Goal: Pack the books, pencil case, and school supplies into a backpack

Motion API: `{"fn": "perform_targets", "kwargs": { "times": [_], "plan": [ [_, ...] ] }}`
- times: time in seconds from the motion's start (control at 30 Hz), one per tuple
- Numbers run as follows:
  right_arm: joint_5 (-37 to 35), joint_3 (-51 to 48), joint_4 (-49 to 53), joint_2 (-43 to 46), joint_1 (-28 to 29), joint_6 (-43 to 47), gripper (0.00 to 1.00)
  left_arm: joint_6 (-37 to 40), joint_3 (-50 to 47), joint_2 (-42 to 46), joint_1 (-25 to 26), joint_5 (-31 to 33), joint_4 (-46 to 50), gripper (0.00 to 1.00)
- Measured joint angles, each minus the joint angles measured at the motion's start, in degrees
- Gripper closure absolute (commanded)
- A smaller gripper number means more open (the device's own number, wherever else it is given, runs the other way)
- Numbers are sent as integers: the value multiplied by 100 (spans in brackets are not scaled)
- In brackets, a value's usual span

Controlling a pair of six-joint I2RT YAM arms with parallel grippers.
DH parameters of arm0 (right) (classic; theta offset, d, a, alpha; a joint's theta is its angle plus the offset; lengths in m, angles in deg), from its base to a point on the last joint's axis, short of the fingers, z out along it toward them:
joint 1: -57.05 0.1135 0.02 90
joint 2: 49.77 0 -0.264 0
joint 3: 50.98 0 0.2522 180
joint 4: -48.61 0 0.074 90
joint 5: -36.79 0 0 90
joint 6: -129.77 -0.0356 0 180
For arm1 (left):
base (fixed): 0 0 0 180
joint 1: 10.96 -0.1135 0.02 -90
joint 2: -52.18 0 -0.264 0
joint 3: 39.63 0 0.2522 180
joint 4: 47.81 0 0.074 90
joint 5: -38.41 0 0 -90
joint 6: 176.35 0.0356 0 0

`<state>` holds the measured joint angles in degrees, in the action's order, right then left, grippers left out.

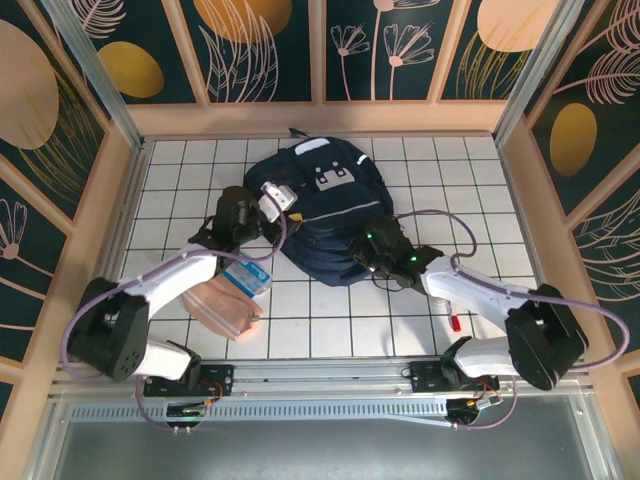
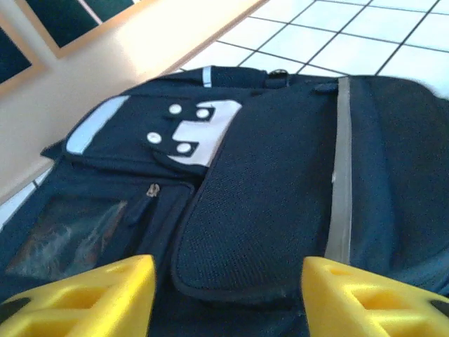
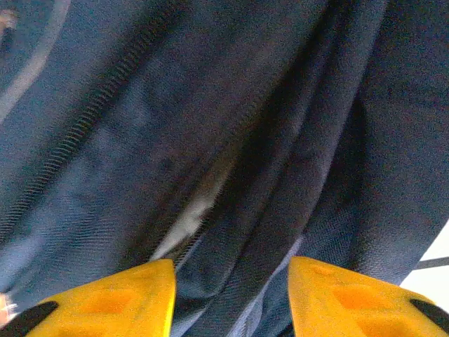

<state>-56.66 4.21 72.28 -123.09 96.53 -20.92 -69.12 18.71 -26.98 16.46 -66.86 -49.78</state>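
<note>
The navy backpack [image 1: 320,210] lies flat in the middle of the table, its grey-white buckled patch [image 2: 200,133] facing up. My left gripper [image 1: 275,200] is at the bag's left side and stands open; in the left wrist view [image 2: 228,295] its yellow fingers [image 2: 91,295] straddle a mesh pocket [image 2: 259,210]. My right gripper [image 1: 375,245] presses on the bag's near right edge, open, with fabric folds and a zipper [image 3: 203,203] between its fingers [image 3: 358,298]. The peach pencil case [image 1: 225,305] lies near left, under the left arm. A short red pen [image 1: 453,322] lies near right. The books are out of view.
A small light-blue and white packet [image 1: 247,277] rests on the peach pouch beside the left arm. Wooden walls [image 1: 120,200] fence the white tiled table [image 1: 460,190] on three sides. Bare tiles show to the left, right and front of the bag.
</note>
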Motion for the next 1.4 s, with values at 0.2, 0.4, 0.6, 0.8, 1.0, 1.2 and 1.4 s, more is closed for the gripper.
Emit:
{"fn": "perform_targets", "kwargs": {
  "times": [0.2,0.4,0.6,0.8,1.0,1.2,1.4],
  "plan": [
    [1032,44,407,811,-1145,160,39,15,98,579,483,-149,527,16],
    [1349,28,667,1593,-1851,188,38,208,1491,-378,1484,140,1331,8],
    [1530,28,844,1864,-2647,317,38,487,2350,-1355,2159,636,1738,1],
    [1561,28,1032,1917,-2990,404,38,544,2680,-2194,2612,1698,1952,1],
    [1580,28,1060,1941,-3051,444,39,505,2892,-2811,2662,3469,1939,2],
    [1665,-9,1051,1965,-3051,442,39,96,3392,-3182,2614,4452,2114,28],
    [1681,-127,1102,2009,-3051,474,38,-584,3432,-3082,2308,4450,2092,87]
  ]
}}
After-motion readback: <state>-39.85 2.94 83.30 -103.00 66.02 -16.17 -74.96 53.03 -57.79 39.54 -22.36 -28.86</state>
